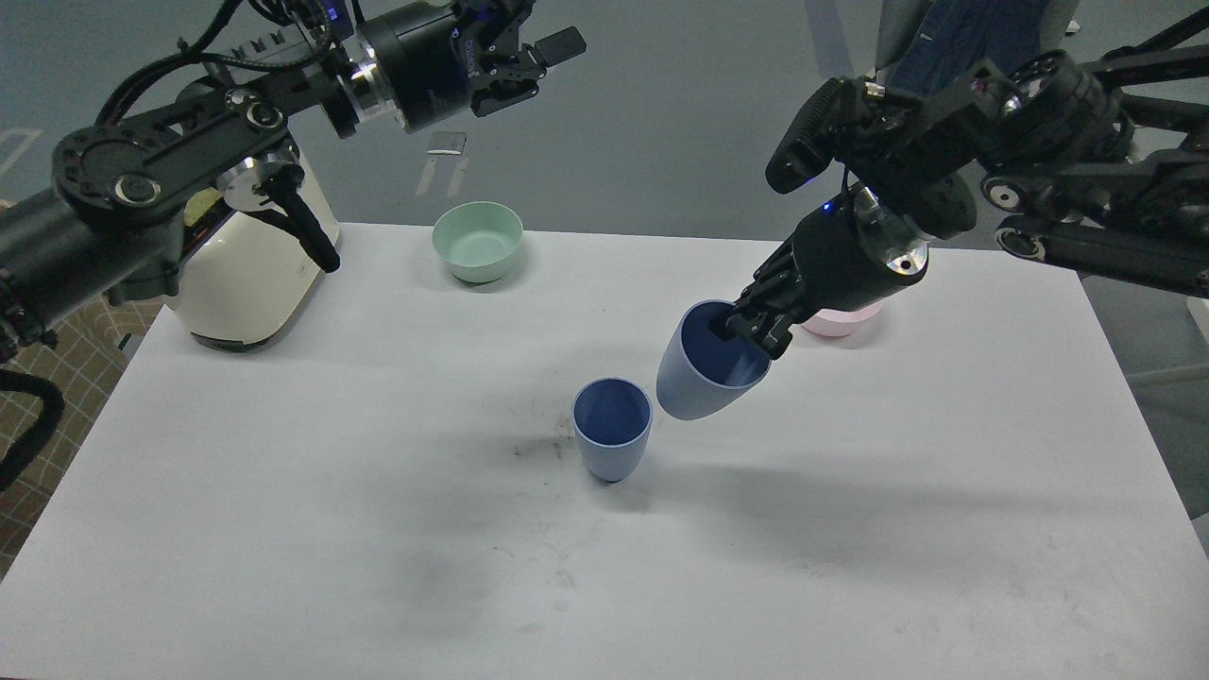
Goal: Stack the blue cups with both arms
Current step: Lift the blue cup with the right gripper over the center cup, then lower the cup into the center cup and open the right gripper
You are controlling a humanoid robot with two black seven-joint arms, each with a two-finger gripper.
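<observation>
Gripping a tilted blue cup point(704, 368), right tool point(751, 332) beside standing cup point(612, 427)

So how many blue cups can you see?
2. One blue cup stands upright on the white table. The other blue cup is lifted and tilted just right of it, held at its rim by the right gripper.

White table point(283, 529), grey floor point(661, 113)

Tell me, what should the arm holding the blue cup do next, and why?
Probably shift the held cup left until it hangs above the standing cup. The right gripper grips its rim, tilted and airborne, just right of the other's open mouth.
</observation>
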